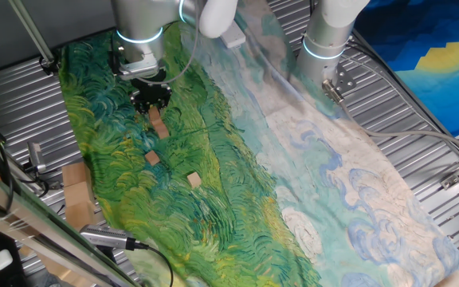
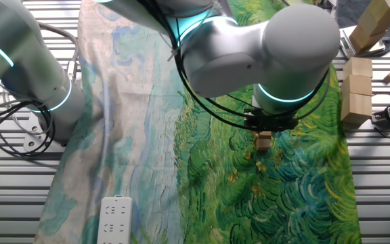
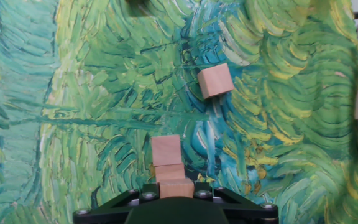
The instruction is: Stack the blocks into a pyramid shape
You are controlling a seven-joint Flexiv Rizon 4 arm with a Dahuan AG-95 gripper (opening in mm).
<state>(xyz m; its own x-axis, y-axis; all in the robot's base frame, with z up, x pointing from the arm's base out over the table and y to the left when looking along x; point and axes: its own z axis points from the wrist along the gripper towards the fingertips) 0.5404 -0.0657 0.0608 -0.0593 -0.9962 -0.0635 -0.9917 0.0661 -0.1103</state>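
A short stack of small wooden blocks [image 1: 158, 125] stands on the green painted cloth [image 1: 213, 199], directly below the gripper [image 1: 151, 101]; in the hand view the stack [image 3: 167, 158] runs out from the gripper's base. Two more blocks sit apart on the cloth nearer the front, one [image 1: 151, 159] close to the stack and another [image 1: 194, 181] beyond it. Whether the fingers are open or pinching a block cannot be told.

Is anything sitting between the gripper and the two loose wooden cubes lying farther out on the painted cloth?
Nothing visible. Past the gripper and the blocks beneath it, only bare painted cloth separates it from the nearer light-brown wooden cube and the farther cube.
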